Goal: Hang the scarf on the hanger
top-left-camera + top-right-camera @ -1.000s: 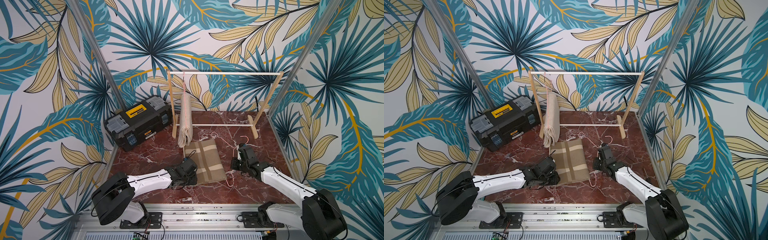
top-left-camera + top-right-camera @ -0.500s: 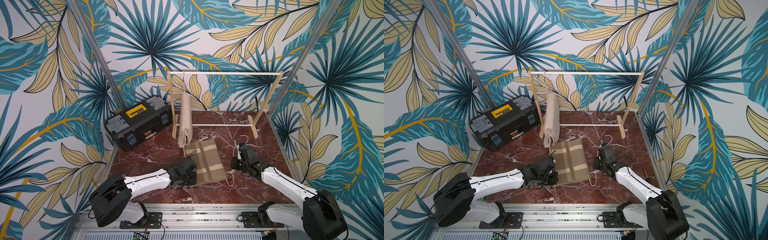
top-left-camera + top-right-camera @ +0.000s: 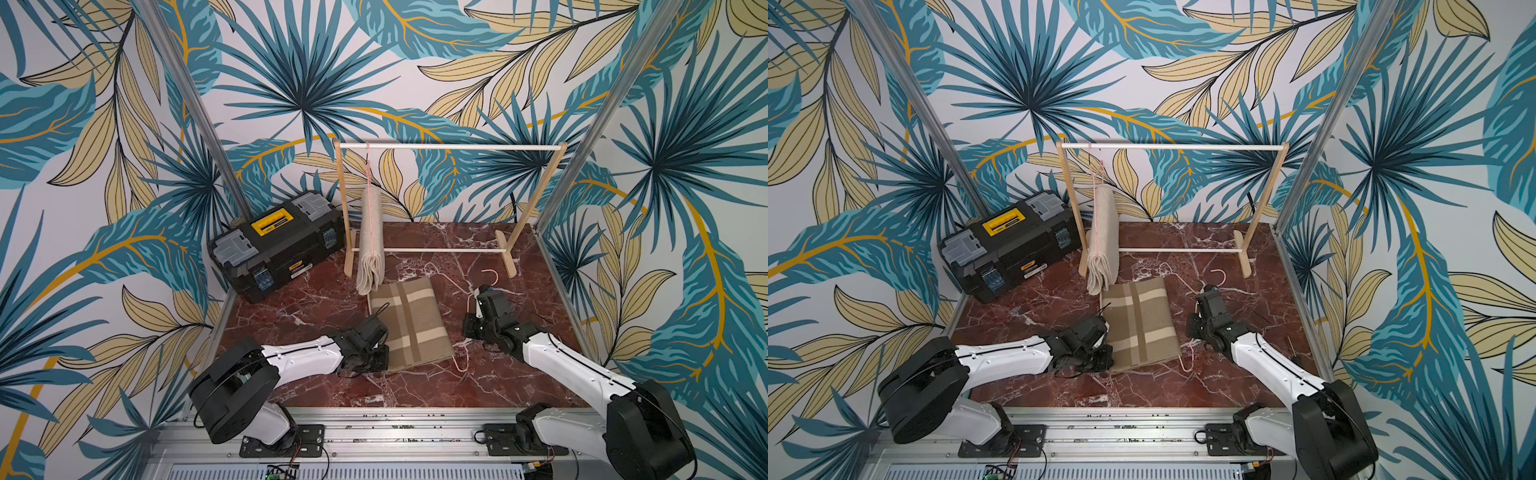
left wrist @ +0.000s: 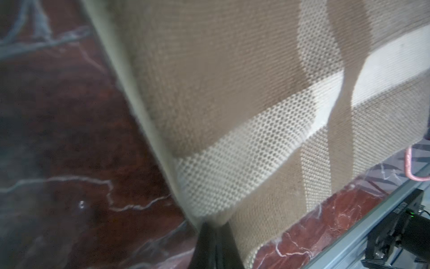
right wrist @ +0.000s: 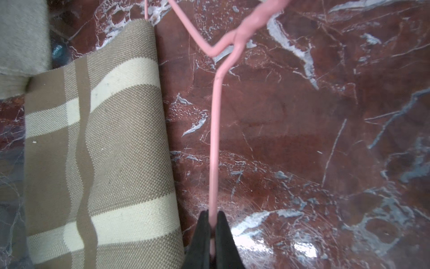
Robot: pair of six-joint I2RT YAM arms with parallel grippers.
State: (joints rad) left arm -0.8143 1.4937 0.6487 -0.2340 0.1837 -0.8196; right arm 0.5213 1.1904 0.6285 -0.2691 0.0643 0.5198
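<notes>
- Left claw (image 4: 215, 229) clamps the edge of the plaid scarf (image 3: 409, 324), lower centre in both top views.
- Right claw (image 5: 211, 223) pinches the pink wire hanger (image 5: 214, 139), right of the scarf.

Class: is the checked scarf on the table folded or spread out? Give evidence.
Folded: the checked scarf forms a compact rectangle, and the right wrist view shows its rounded, doubled edge.
</notes>
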